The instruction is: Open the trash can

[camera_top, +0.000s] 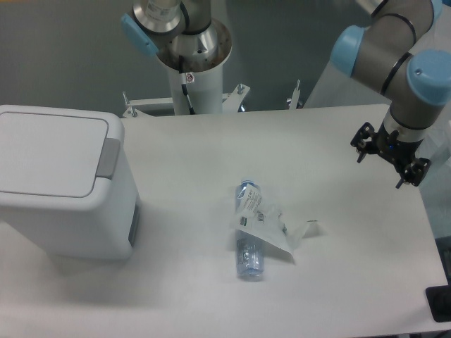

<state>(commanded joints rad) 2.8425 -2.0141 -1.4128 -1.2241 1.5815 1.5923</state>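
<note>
**A light, stiff bin with one obvious place to press**

The trash can [60, 186] stands at the left edge of the table [211, 296], its flat lid [49, 151] shut and flush with the rim. It looks like a hollow moulded plastic box: rigid in the walls, smooth and probably slippery, and likely light enough to slide on the tabletop if pushed sideways. The lid is broad and offers no edge for two fingers to pinch. The sensible contact is the grey push tab [107, 158] on the rim facing the table's middle; a press straight down there should release the lid without shoving the bin along.

The gripper [392, 160] hangs above the table's right side, well apart from the bin, with its fingers spread and nothing between them. Between the two lies a clear plastic bottle [250, 236] on its side, a crumpled, see-through plastic wrapper lying over it; a path to the tab would do well to pass over it.
</note>
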